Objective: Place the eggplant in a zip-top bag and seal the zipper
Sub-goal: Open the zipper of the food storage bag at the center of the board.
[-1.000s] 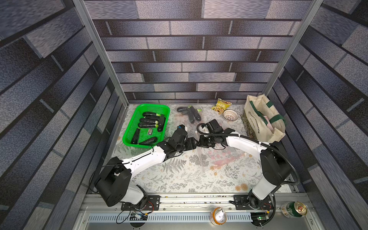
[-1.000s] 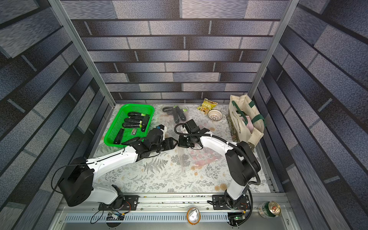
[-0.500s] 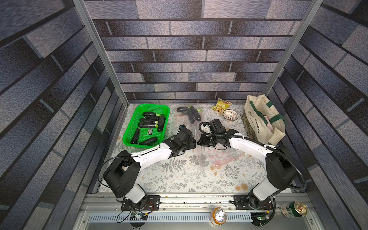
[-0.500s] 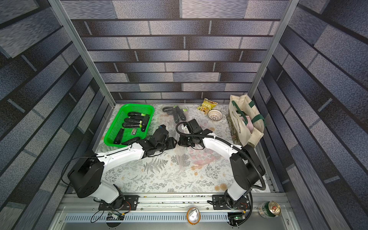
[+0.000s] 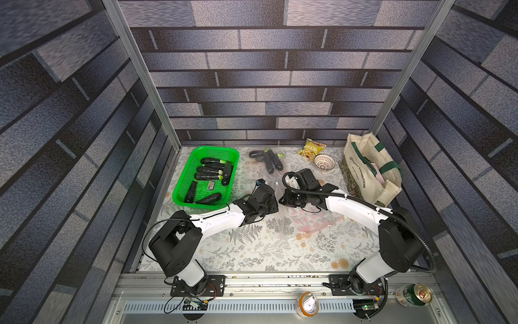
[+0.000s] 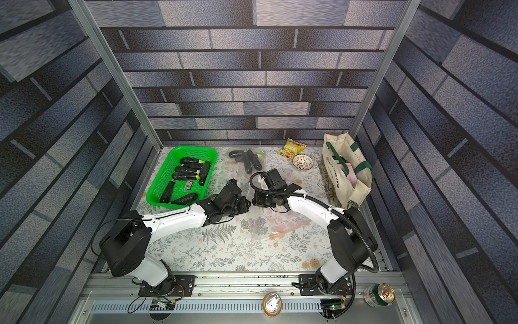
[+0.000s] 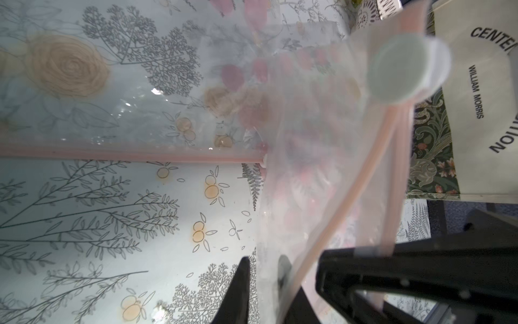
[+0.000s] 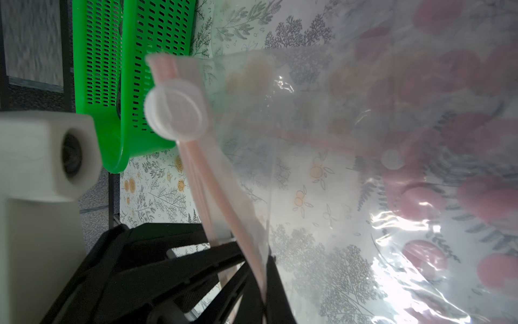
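The clear zip-top bag (image 5: 305, 221) with a pink print lies mid-table, its mouth lifted between my two grippers. My right gripper (image 5: 282, 200) (image 8: 262, 269) is shut on the pink zipper strip (image 8: 221, 207), just below the white round slider (image 8: 175, 109). My left gripper (image 5: 276, 202) (image 7: 262, 266) faces it, jaws narrowed on the bag's film beside the strip. The slider (image 7: 395, 70) hangs beyond them. Only tablecloth shows through the bag. Several dark eggplants (image 5: 210, 171) lie in the green basket (image 5: 177, 193). More eggplants (image 6: 248, 161) lie at the back of the table.
A cream tote bag (image 5: 370, 174) stands at the right edge. A small patterned bowl (image 5: 324, 162) and a snack packet (image 5: 311, 147) lie at the back right. Two cans (image 5: 308, 304) (image 5: 413, 294) stand on the front rail.
My left gripper's jaws have closed in on the bag's edge next to the right gripper, and the left elbow has swung inward. The right gripper has kept its grip.
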